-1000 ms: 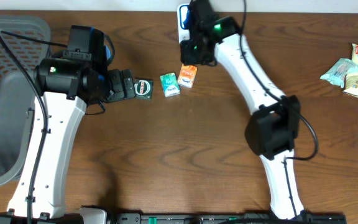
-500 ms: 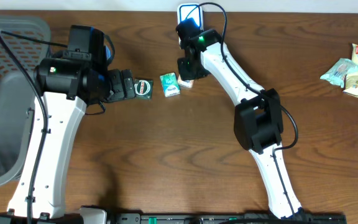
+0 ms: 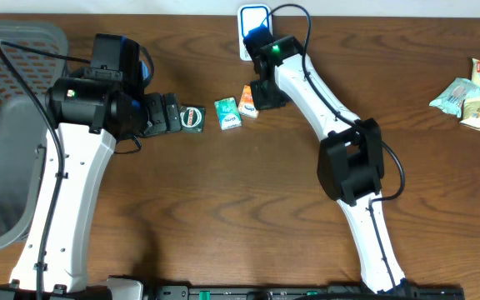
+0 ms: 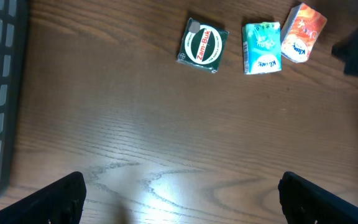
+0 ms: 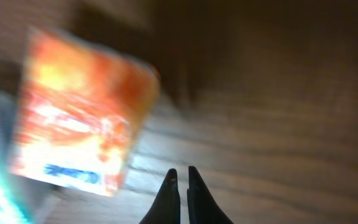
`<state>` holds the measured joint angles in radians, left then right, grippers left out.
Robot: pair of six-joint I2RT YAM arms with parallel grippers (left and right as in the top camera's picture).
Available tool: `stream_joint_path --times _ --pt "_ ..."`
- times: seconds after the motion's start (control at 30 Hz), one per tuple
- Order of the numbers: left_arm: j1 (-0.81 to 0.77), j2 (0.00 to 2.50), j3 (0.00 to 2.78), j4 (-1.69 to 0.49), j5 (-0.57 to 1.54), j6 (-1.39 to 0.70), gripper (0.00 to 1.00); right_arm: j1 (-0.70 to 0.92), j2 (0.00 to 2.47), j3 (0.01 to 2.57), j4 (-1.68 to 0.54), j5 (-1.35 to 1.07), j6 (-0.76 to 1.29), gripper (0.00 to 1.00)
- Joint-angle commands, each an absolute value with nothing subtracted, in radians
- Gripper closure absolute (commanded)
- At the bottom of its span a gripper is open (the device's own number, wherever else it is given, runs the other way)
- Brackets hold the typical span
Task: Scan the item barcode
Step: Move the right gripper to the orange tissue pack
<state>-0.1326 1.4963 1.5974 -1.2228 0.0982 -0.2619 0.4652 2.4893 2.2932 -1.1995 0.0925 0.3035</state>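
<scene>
The orange packet is seen lying flat on the wooden table, just beside a green packet. It is not gripped. The right gripper is pressed closed and empty, just beside the orange packet's edge. The left gripper is spread wide above bare wood, with a Zam-Buk box lying near it.

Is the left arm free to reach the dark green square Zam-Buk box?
Probably yes. The left gripper is open close to the dark green square Zam-Buk box, with only bare tabletop between them. The right gripper is over by the orange packet.
</scene>
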Motion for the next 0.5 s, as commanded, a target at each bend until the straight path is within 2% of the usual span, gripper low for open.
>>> stream_joint_path --times 0.0,0.2,0.47 --pt "-0.13 1.496 1.6 -1.223 0.093 -0.259 0.02 0.476 2.41 2.296 -1.119 0.039 0.313 0.99" --pt "-0.13 1.496 1.6 -1.223 0.093 -0.259 0.02 0.486 2.453 2.294 -0.955 -0.033 0.306 0.99" --pt "-0.13 1.496 1.6 -1.223 0.092 -0.259 0.02 0.481 2.516 2.294 -0.947 -0.028 0.281 0.99"
